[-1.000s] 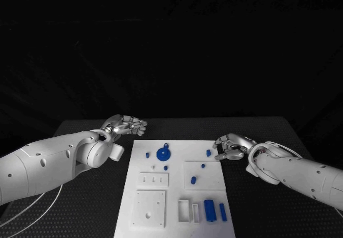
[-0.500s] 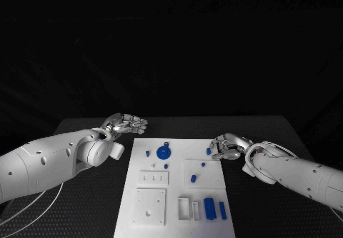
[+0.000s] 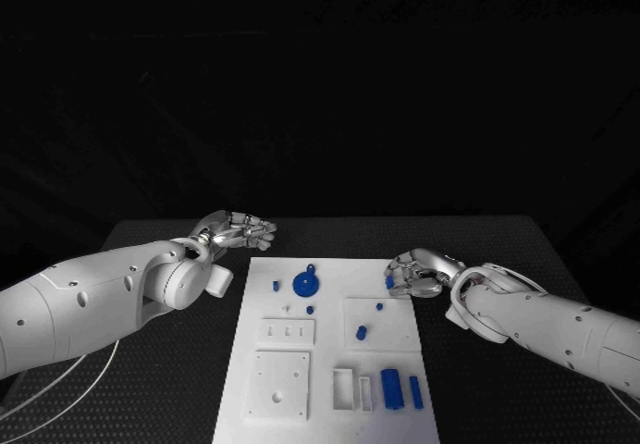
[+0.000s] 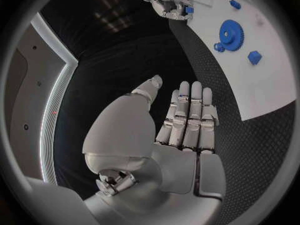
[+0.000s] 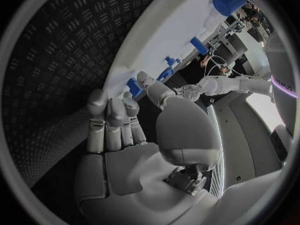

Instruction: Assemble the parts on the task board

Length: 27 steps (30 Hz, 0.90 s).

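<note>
The white task board (image 3: 334, 365) lies in the middle of the table, carrying a blue gear (image 3: 305, 285) and several small blue parts. My right hand (image 3: 416, 275) is at the board's right edge with curled fingers. Its thumb and fingers flank a small blue part (image 5: 133, 86) that rests at that edge; whether it is gripped is unclear. In the left wrist view the right hand (image 4: 167, 5) sits beside that part (image 4: 189, 9). My left hand (image 3: 238, 229) hovers off the board's far left corner, holding nothing, with fingers (image 4: 187, 115) straight and side by side.
Near the board's front edge are a blue cylinder (image 3: 389, 388) and a blue bar (image 3: 415, 393) beside white slots. White sub-plates (image 3: 280, 387) occupy the front left. Black ribbed table (image 3: 507, 250) stretches on both sides of the board.
My right hand has crept left onto the board's right edge and now flanks the small blue part there with thumb and fingers. The left hand has stayed where it was.
</note>
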### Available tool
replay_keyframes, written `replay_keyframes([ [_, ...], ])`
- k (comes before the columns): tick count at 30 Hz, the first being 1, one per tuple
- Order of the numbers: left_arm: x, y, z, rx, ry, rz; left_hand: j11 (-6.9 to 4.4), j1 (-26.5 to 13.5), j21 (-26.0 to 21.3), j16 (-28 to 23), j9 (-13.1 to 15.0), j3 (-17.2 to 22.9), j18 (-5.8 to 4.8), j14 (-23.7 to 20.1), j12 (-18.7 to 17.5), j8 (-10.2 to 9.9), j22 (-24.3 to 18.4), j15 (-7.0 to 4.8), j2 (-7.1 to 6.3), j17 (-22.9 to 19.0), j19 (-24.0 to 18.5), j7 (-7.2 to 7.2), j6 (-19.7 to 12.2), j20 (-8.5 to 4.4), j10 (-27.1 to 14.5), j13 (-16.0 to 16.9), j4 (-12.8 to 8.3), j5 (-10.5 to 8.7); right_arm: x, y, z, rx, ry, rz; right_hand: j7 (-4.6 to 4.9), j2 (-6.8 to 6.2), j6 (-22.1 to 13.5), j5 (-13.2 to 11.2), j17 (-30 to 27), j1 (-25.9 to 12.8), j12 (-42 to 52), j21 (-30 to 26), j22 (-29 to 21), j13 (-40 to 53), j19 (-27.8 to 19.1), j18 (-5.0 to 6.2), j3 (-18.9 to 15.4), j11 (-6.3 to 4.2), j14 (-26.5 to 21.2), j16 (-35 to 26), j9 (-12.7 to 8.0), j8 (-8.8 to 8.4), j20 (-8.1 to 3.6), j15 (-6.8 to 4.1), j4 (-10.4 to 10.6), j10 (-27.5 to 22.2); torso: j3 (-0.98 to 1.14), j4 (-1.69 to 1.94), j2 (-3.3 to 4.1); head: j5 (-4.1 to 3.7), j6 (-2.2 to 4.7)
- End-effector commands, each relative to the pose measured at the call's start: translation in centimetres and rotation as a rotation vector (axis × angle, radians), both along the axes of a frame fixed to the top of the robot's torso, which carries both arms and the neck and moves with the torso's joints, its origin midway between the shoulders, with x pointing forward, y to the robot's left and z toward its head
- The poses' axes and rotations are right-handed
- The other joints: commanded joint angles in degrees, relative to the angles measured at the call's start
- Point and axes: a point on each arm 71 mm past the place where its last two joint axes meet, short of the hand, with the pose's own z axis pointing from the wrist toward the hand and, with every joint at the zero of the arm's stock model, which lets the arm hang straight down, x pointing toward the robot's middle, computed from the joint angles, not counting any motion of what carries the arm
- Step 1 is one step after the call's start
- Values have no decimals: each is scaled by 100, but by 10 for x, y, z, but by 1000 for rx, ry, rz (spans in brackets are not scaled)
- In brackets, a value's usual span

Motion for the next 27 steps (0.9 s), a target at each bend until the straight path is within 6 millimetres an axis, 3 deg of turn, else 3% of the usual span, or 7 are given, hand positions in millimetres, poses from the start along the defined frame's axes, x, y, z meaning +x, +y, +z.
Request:
replay_keyframes([
  [1, -1, -3, 1, -7, -7, -21, 24, -43, 28, 26, 4, 7, 56, -3, 13, -12, 121, 9, 20, 8, -4, 11, 26, -24, 1, -6, -36, -19, -1, 2, -1, 5, 13, 17, 194, 65, 243, -71, 12, 15, 34, 4, 99, -8, -21, 348, 58, -19, -5, -30, -12, 9, 4, -23, 11, -28, 0, -2, -1, 3, -9],
  [10, -1, -3, 1, -6, -5, -19, 25, -43, 28, 28, 4, 8, 53, -5, 14, -14, 121, 8, 23, 7, -3, 12, 26, -27, 0, -7, -39, -18, 0, 4, -1, 4, 10, 18, 168, 69, 347, -118, 21, -4, 37, 14, 100, -12, -20, 348, 89, -42, 0, -33, -8, 45, 10, -42, 22, -25, 1, -13, -4, 36, 7],
  [16, -1, -3, 1, -6, -4, -20, 26, -39, 27, 29, 4, 12, 50, -7, 12, -18, 121, 8, 25, 7, -4, 13, 24, -29, -4, -9, -44, -17, 0, 4, -1, 4, 8, 15, 124, 115, 481, -135, 28, -16, 37, 21, 98, -17, -18, 348, 132, -84, 5, -39, 7, 99, 11, -81, 29, -19, -3, 0, -2, 27, 6],
  [21, -1, -2, 1, -5, -4, -19, 27, -39, 27, 31, 4, 12, 48, -8, 12, -19, 121, 8, 26, 7, -3, 14, 23, -30, -6, -10, -46, -18, 0, 4, -2, 1, 11, 17, 67, 163, 643, -341, 36, -13, 28, 22, 93, -27, -20, 348, 294, -138, 7, -53, 24, 151, 10, -133, 72, -12, 0, -6, -5, 35, 6],
  [27, -1, -2, 1, -5, -2, -20, 28, -40, 27, 32, 3, 13, 46, -9, 12, -21, 121, 7, 27, 7, -3, 14, 23, -31, -8, -11, -47, -18, 0, 6, -1, 4, 10, 21, 52, 136, 679, -379, 42, -69, 24, 28, 95, -29, -17, 348, 338, -154, 7, -60, 26, 152, 10, -149, 104, -10, -2, -8, -3, 37, 0],
])
